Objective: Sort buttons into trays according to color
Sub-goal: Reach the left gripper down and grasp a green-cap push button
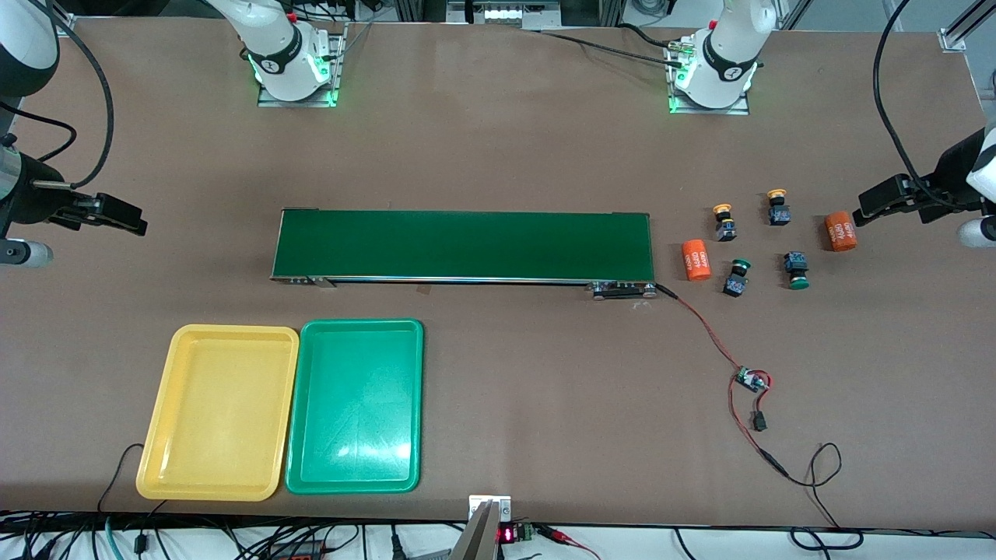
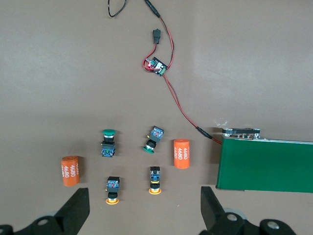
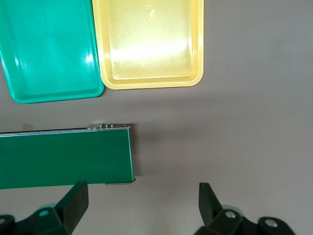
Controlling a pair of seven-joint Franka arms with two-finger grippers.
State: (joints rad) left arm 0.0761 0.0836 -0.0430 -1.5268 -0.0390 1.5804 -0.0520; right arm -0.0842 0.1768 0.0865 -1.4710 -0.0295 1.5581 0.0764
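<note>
Beside the buttons [image 1: 762,241], two orange cylinders [image 1: 696,260] flank them, conveyor belt [image 1: 464,245] adjacent.

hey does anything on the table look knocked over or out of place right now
Mostly tidy. All four buttons lie tipped on their sides rather than upright: two yellow-capped and two green-capped, loosely grouped between two orange cylinders. Both trays, yellow and green, hold nothing yet.
</note>
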